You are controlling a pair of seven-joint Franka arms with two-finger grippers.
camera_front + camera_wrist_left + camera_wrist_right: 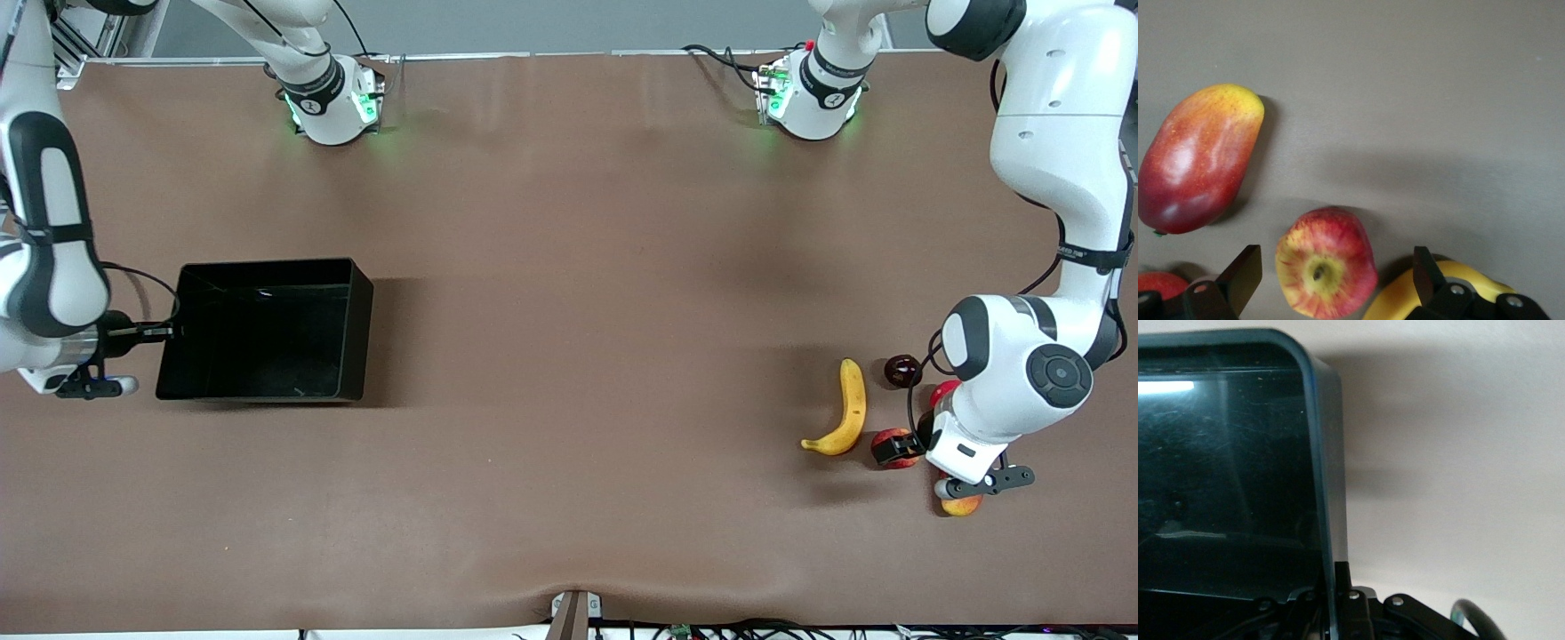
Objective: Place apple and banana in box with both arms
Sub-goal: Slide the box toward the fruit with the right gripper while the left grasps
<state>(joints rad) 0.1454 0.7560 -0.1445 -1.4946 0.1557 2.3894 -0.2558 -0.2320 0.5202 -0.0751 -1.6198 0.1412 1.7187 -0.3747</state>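
Black box point(267, 331) empty; right gripper point(169, 332) clenched on its wall. Left gripper point(1331, 280) fingers spread around apple point(1326, 262), ungrasped. Banana point(845, 411) on counter point(569, 267).

The right gripper point(164, 332) is pointing mostly down with its fingers pinched tight together. The left gripper point(893, 447) is hanging low, bent down, with fingers point(1245, 272) spread wide.
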